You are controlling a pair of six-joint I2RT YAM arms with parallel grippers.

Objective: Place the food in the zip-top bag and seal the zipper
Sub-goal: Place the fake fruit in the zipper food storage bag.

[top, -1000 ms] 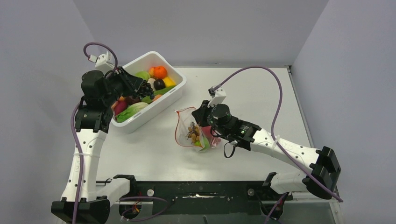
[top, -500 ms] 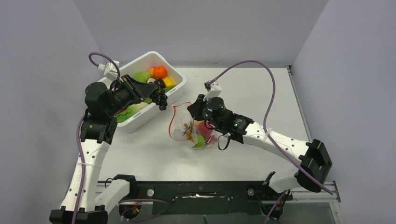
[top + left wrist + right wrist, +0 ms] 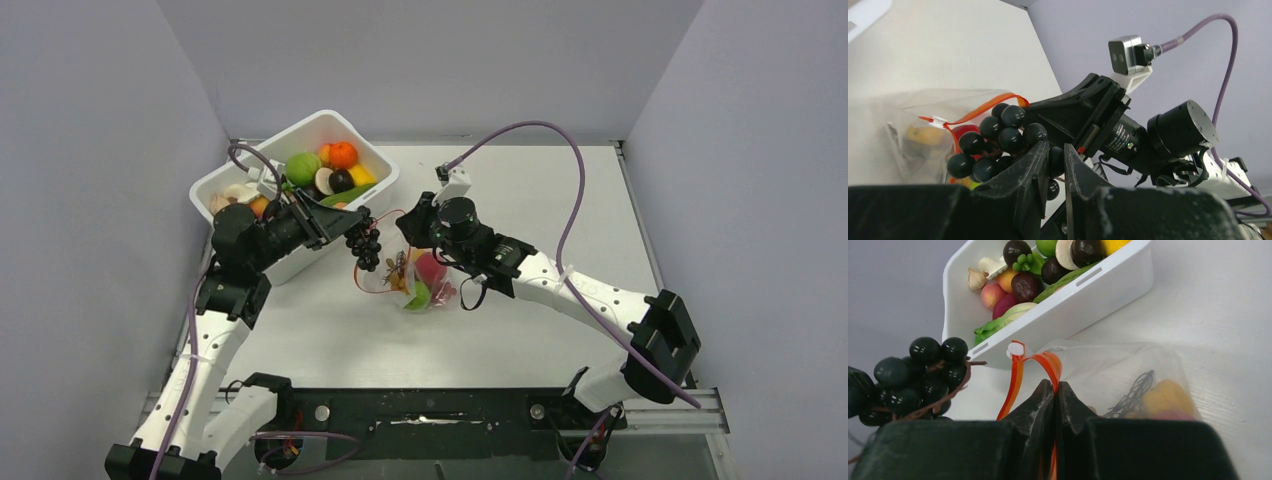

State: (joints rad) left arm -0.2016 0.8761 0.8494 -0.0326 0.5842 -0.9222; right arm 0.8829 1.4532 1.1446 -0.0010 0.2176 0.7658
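Across the counter (image 3: 560, 200), the biggest change is in the left arm (image 3: 215, 300). A second ago it hung over the white bin (image 3: 290, 130); now it has swung right. The left pincer (image 3: 338, 228) is narrowed onto the stem of a bunch of dark plastic grapes (image 3: 366, 250) and holds them just beside the mouth of the zip-top bag (image 3: 390, 290). The right arm (image 3: 570, 285) has meanwhile drawn the bag nearer the bin. The right pincer (image 3: 1055, 385) is clamped tight on the zipper (image 3: 1018, 375) and holds one lip up. I judge the grapes are about to go in, with sealing still well ahead. The bag is clear and crinkly and sits between the bin and the right arm. It already holds yellow, green and pink pieces (image 3: 425, 275). Its red-orange strip gapes in a loop, with a white slider tab (image 3: 1014, 349) at one end.
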